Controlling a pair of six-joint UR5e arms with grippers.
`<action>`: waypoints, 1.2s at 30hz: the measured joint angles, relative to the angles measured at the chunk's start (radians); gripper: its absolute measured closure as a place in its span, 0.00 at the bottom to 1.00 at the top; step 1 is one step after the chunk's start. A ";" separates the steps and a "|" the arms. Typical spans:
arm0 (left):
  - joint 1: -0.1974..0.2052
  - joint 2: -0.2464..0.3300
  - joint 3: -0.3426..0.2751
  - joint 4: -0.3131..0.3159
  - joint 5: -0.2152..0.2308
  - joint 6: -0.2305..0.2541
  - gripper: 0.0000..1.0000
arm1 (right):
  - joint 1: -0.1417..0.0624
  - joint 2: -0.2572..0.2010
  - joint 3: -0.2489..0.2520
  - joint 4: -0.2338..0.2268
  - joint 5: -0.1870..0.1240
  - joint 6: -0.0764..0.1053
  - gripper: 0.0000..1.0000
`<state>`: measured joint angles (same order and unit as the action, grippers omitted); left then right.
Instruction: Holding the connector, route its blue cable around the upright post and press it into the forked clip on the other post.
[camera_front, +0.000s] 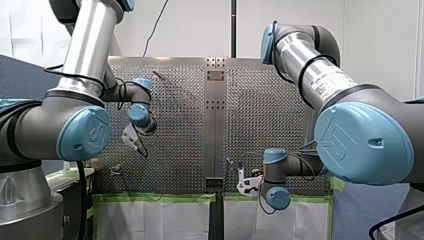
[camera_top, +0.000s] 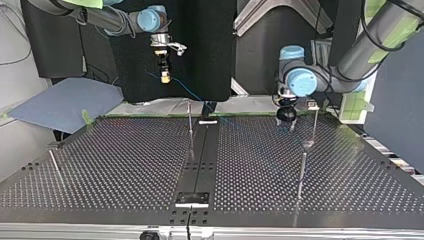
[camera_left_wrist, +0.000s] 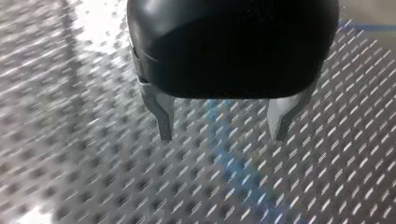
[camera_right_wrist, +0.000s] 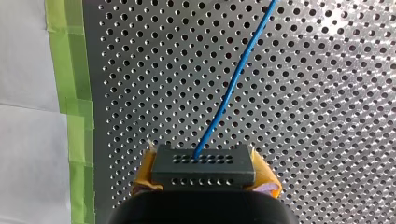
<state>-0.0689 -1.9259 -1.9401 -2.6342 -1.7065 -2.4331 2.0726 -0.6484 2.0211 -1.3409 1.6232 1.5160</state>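
Pinching the connector (camera_right_wrist: 203, 164) between yellow pads (camera_right_wrist: 264, 170), my right end effector (camera_right_wrist: 205, 175) trails the blue cable (camera_right_wrist: 233, 88). My left end effector (camera_left_wrist: 222, 135) hangs spread and empty. Routing and clipping look undone.

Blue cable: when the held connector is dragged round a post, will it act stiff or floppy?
Probably limp but slightly springy: the blue cable leaves the connector in a gentle bow, not a kink. It looks thin, so likely light and easily bent. Fixed in the connector, it should trail my right gripper.
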 joint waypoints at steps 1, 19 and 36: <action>-0.011 0.000 0.000 0.006 0.012 -0.003 0.00 | 0.000 0.000 0.000 0.000 0.000 0.000 1.00; -0.041 0.101 -0.031 -0.041 0.025 -0.005 0.00 | 0.000 0.000 0.000 0.000 0.000 0.000 1.00; -0.039 0.207 -0.104 -0.135 -0.096 0.112 0.00 | -0.001 0.000 0.000 0.000 0.000 0.005 1.00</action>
<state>-0.1083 -1.7187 -2.0445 -2.7689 -1.8022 -2.3208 2.0719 -0.6486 2.0211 -1.3413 1.6235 1.5210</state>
